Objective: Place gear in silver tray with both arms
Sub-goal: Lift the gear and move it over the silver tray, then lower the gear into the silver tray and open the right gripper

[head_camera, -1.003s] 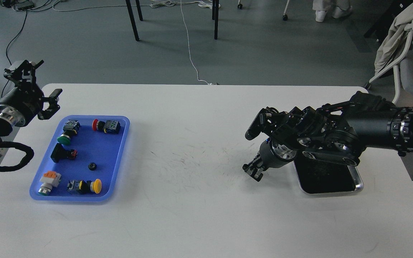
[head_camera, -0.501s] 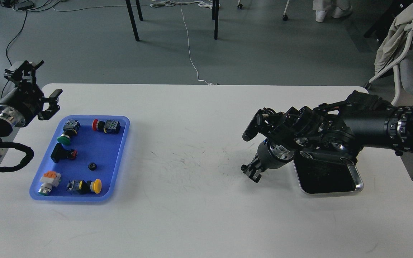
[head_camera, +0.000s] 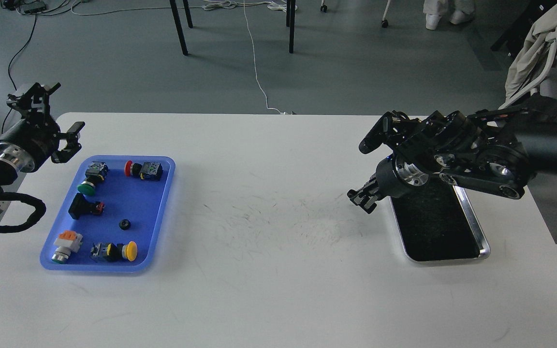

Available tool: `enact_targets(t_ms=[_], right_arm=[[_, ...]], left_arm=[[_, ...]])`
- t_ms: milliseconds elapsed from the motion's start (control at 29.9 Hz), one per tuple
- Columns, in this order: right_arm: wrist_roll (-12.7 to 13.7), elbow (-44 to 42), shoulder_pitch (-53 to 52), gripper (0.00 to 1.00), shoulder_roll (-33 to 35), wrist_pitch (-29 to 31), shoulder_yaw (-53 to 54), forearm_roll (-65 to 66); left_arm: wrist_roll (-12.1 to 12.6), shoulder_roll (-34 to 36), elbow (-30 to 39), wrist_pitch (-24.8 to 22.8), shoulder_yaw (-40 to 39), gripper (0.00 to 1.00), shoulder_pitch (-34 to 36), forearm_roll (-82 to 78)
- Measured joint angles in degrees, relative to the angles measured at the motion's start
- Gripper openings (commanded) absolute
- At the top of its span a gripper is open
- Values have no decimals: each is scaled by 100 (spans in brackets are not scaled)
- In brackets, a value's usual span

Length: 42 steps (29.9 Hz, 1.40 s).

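Observation:
The gear (head_camera: pixel 124 224) is a small black ring lying in the blue tray (head_camera: pixel 157 232), near its middle. The silver tray (head_camera: pixel 482 243) lies at the right of the table, its dark bottom bare. My right gripper (head_camera: pixel 363 197) hangs just off the tray's far left corner, low over the table; it is small and dark, and its fingers cannot be told apart. My left gripper (head_camera: pixel 56 113) is open and empty, above the table's far left corner, beyond the blue tray.
The blue tray also holds several push-button switches with red (head_camera: pixel 128 168), green (head_camera: pixel 85 188) and yellow (head_camera: pixel 131 250) caps. The white table (head_camera: pixel 269 270) shows scuff marks in the middle. Chair legs and cables are on the floor behind.
My right arm has pulled back, up and to the right, uncovering most of the silver tray. The left arm has barely moved.

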<state>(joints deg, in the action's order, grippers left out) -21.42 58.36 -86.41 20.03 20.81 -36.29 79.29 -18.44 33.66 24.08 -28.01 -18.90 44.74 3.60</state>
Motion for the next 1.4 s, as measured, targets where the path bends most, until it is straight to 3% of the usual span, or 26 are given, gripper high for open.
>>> enact_targets(t_ms=[368,602,969,1404], right_arm=[[-14,433,137,4,1720,-5,541,1],[-19,324,1051,3,2478,-62,1421,-8],[23,-188,2498,2,2584,-135,3135,-415],[21,-776,2945,2,2343,-346,3335,-2248]], left_arm=[[5,0,0,1,9,97,-26,-14],[7,-31,0,1,19,97,-26,-33],[7,-114,0,1,27,97,-26,-44],[6,-106,0,1,20,97,-30,-44]])
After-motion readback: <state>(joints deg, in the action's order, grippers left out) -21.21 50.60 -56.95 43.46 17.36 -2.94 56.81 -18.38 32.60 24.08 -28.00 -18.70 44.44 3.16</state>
